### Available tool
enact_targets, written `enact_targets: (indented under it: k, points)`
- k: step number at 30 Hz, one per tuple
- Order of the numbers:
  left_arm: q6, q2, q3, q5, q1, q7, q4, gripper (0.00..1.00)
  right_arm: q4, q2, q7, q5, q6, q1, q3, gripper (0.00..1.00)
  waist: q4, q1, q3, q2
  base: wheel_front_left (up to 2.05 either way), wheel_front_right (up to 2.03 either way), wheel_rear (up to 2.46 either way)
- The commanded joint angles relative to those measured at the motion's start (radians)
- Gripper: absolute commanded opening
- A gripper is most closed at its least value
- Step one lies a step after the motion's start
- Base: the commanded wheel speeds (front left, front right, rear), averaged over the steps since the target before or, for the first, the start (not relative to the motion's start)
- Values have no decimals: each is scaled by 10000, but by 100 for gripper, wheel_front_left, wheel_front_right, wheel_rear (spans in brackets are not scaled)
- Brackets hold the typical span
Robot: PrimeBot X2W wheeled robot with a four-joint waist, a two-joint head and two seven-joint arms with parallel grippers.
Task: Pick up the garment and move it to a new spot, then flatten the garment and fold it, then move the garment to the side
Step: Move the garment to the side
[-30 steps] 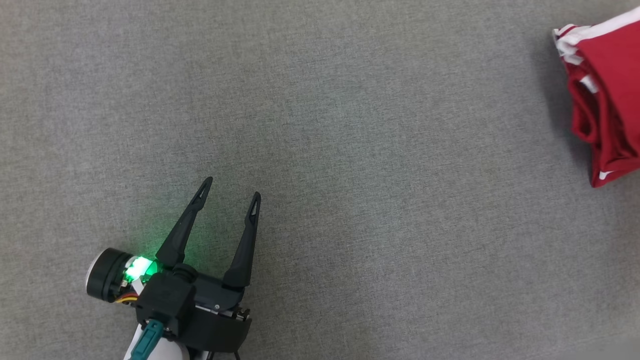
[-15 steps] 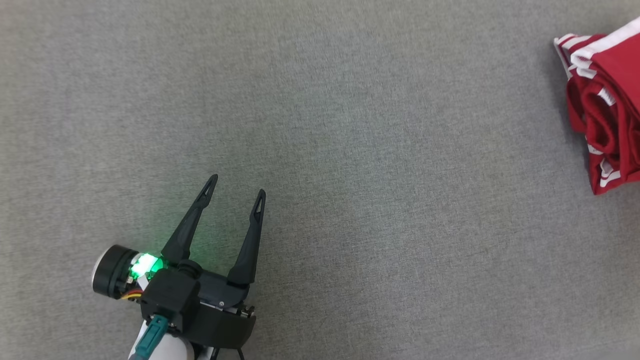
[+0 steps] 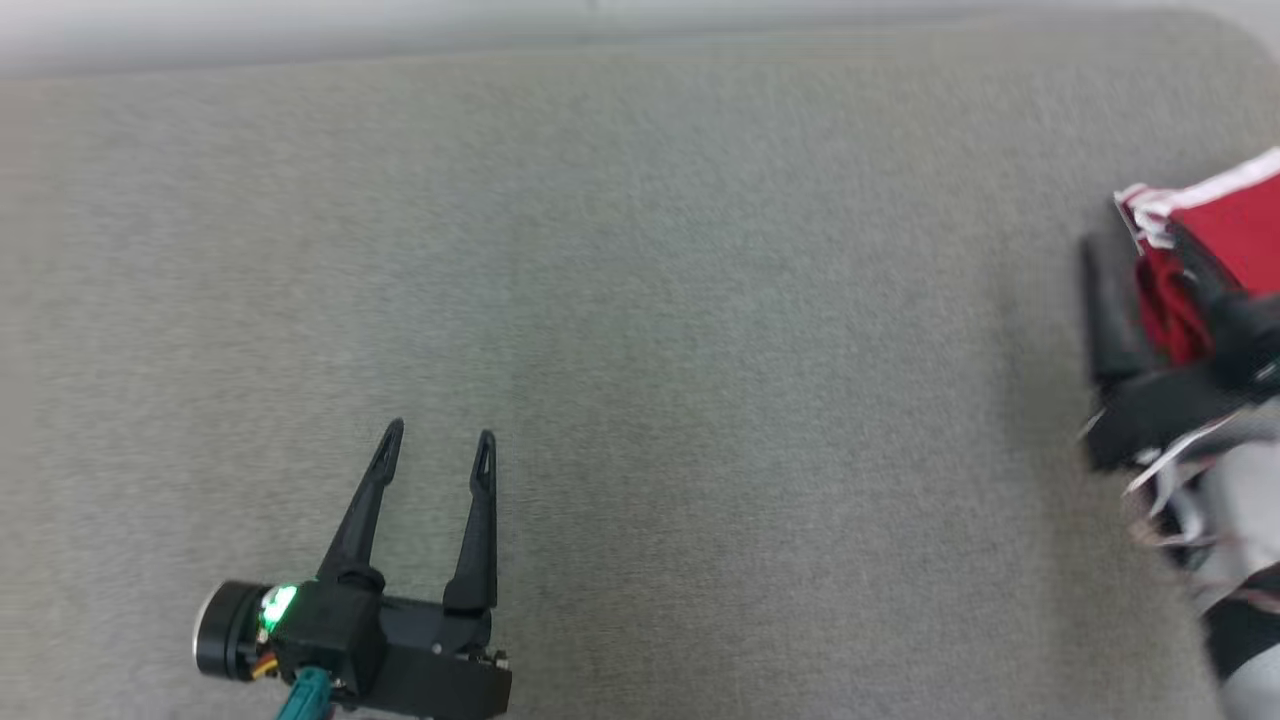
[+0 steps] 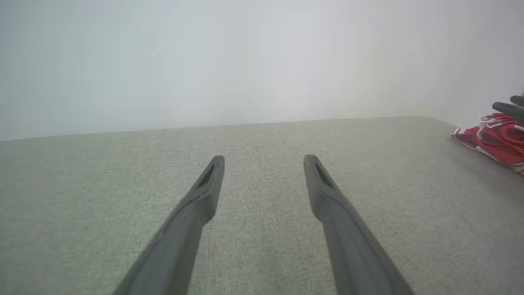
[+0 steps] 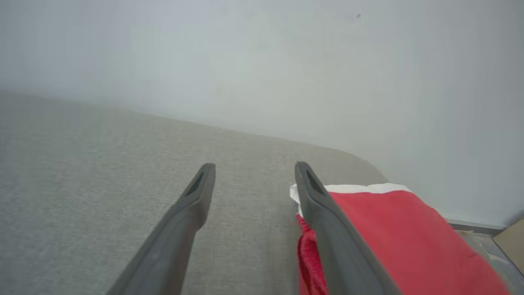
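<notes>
The garment [image 3: 1235, 215] is a red folded bundle with white trim, lying at the right end of the grey fabric surface [image 3: 700, 350]. My right gripper [image 3: 1140, 245] is blurred at its near side and open: one finger rests left of the bundle, the other across its top. In the right wrist view the garment [image 5: 389, 233] lies behind the right finger, with a strip of its edge showing between the fingers. My left gripper [image 3: 439, 434] stands open and empty at the lower left, far from the cloth. The left wrist view has the left gripper [image 4: 264, 159] over bare fabric and the garment [image 4: 497, 139] far right.
The grey surface ends at a pale wall [image 5: 286, 61] behind, with a rounded corner [image 5: 360, 159] close to the garment. Beyond that corner lie a strip of floor and a brown cardboard edge [image 5: 511, 241]. Bare fabric stretches between the two grippers.
The head camera has tilted, so the surface's far edge now shows. My right gripper has come into view at the garment, open. The bundle's folds have settled.
</notes>
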Motion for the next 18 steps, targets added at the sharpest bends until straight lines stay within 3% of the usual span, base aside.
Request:
enact_targets:
  k: [1, 9, 18]
  points:
    - [45, -69, 33, -208, 251, -27, 115, 100, -251, 251, -32, 140, -29, 435, 159, 100, 734, 1, -841, 0, 0, 0, 0]
    - [231, -132, 437, -716, 734, -27, 443, 100, -1910, 1227, -34, 235, -29, 1979, 656, 100, 1294, 1, -1729, 0, 0, 0, 0]
    - [-60, -153, 619, -1019, 1402, -27, 31, 100, -3734, 1926, -19, -270, -29, 3613, 504, 100, 1425, 1, -2616, 0, 0, 0, 0]
